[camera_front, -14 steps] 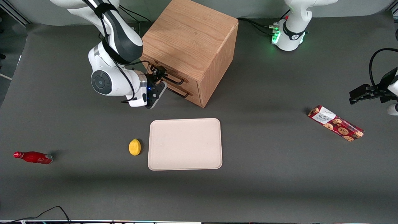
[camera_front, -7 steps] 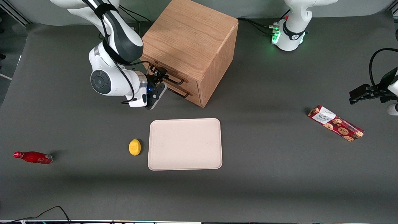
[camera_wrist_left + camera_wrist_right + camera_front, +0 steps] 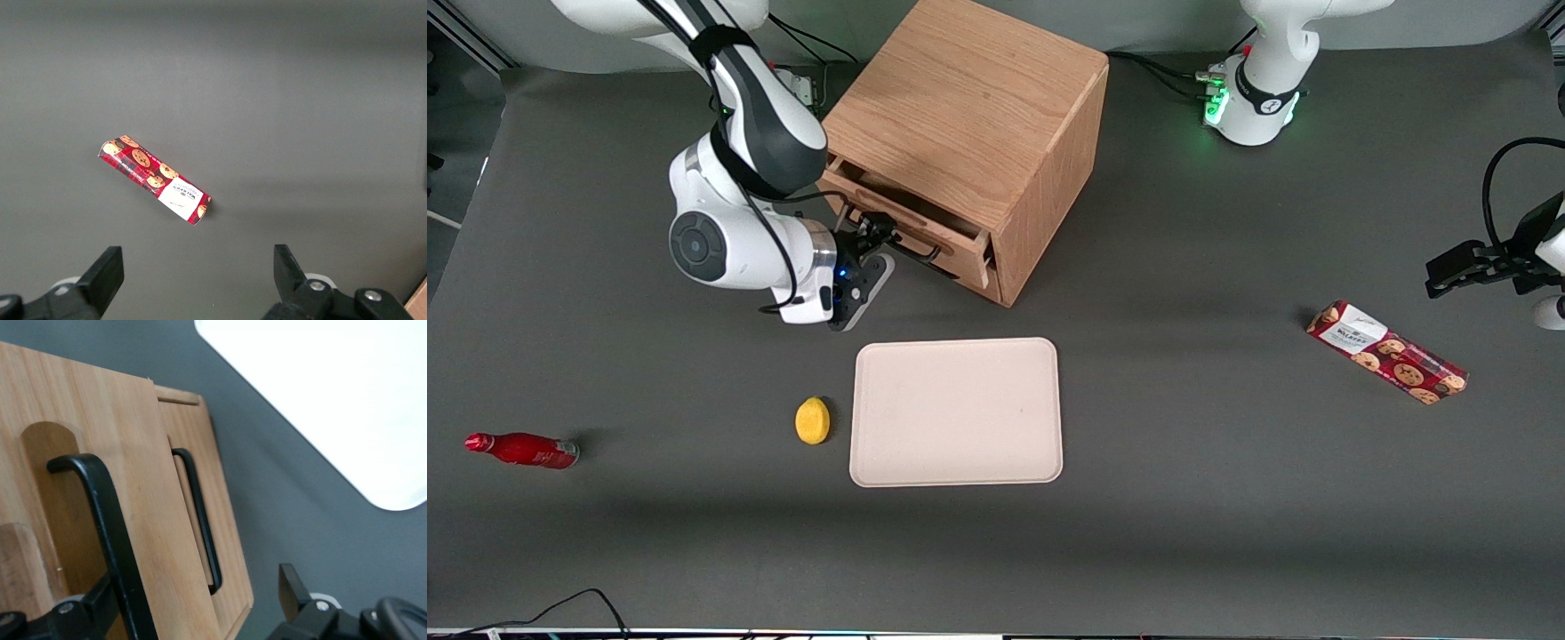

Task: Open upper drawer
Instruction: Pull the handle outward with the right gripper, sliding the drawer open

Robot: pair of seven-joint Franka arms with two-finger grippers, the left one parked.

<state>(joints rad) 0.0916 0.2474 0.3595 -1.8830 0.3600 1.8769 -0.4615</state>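
Pincer (image 3: 871,238) at handle (image 3: 911,253) of partly open upper drawer (image 3: 907,227).

1. The upper drawer (image 3: 907,224) has slid part-way out of the cabinet (image 3: 969,124), toward about 7 o'clock in the front view.
2. The gripper (image 3: 869,238), at the drawer's black handle (image 3: 903,252), has drawn back the same way.

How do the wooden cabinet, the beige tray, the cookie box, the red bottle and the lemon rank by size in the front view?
1. wooden cabinet
2. beige tray
3. cookie box
4. red bottle
5. lemon

The gripper is open at the upper drawer's handle.
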